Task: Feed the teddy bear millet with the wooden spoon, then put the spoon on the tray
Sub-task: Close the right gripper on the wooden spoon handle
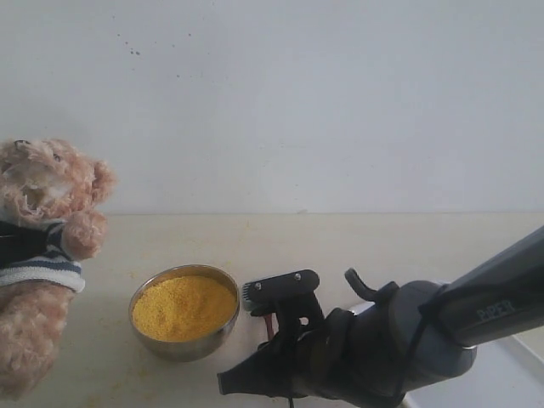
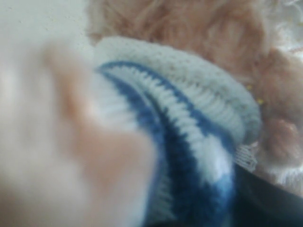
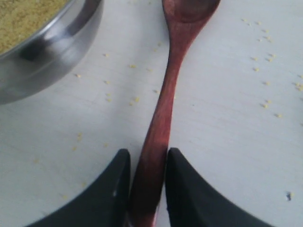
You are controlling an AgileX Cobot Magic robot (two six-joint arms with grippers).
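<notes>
This is a robotics lab bench set with toy-feeding props, not a lived-in room. A steel bowl (image 1: 187, 346) heaped with millet (image 1: 184, 306) sits on a bare cream tabletop (image 1: 357, 242). Behind the bowl rises a plain white wall (image 1: 297, 102) with a few small dark specks. Left of the bowl stands a fluffy teddy bear (image 1: 42, 255) in a striped shirt. Right of the bowl a dark robot arm (image 1: 476, 314) reaches in low over the surface. Just beside the bowl, loose grains (image 3: 265, 56) lie scattered around a wooden spoon (image 3: 163, 104).
</notes>
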